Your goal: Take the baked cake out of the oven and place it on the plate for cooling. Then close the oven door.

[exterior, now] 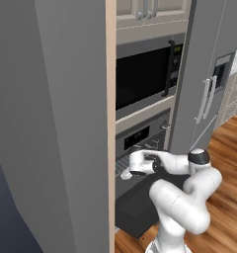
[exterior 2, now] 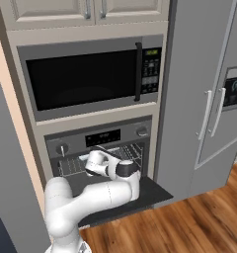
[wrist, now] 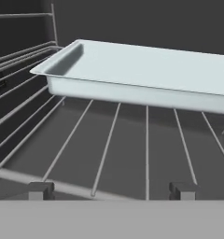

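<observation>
One oven [exterior 2: 103, 136], built in under your microwave [exterior 2: 91, 79], with its oven door [exterior 2: 145, 195] dropped flat and open. One wire rack [wrist: 109, 140] inside, carrying a pale rectangular baking tray [wrist: 142, 74] toward the back; you cannot make out a cake in the tray. One pincer [wrist: 111, 190] at the oven mouth, fingers [wrist: 41, 190] spread wide and holding nothing, well short of the tray. Two round knobs [exterior 2: 62, 148] flank the black display strip [exterior 2: 102, 138].
</observation>
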